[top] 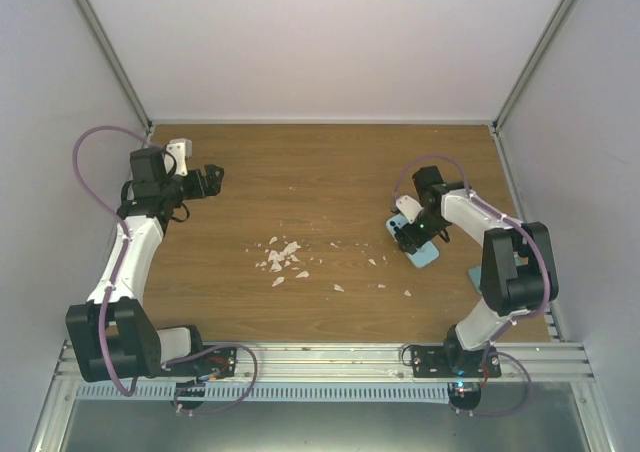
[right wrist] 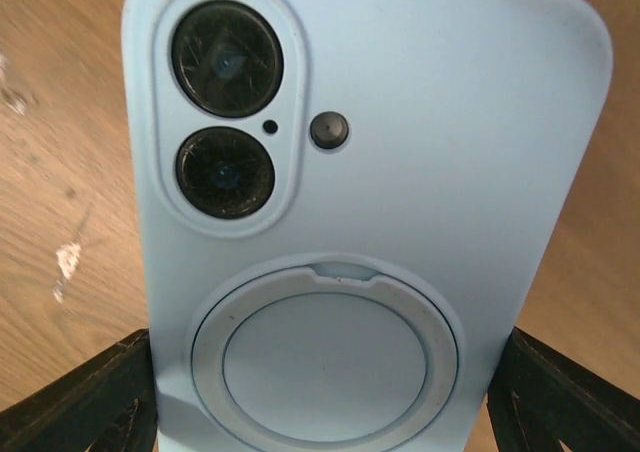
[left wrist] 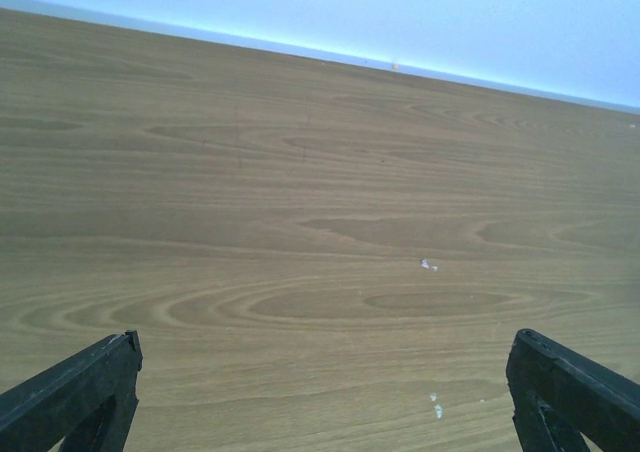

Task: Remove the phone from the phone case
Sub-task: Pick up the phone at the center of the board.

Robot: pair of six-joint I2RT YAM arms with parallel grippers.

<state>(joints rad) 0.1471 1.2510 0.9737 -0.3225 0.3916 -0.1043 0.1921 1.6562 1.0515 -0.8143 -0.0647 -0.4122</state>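
A light blue phone case (right wrist: 400, 142) with the phone in it fills the right wrist view, back side up, with two camera lenses (right wrist: 225, 62) and a round ring (right wrist: 325, 357). It is held just over the wood table (top: 330, 182) at the right (top: 428, 255). My right gripper (right wrist: 330, 397) has a black finger against each long edge of the case; from above it sits over the case (top: 408, 234). My left gripper (left wrist: 325, 392) is open and empty over bare wood at the far left (top: 212, 177).
Several white scraps (top: 280, 257) lie scattered mid-table, and a few show in the left wrist view (left wrist: 428, 265). A small light blue patch (top: 477, 272) shows beside the right arm's lower link. Grey walls enclose the table on three sides.
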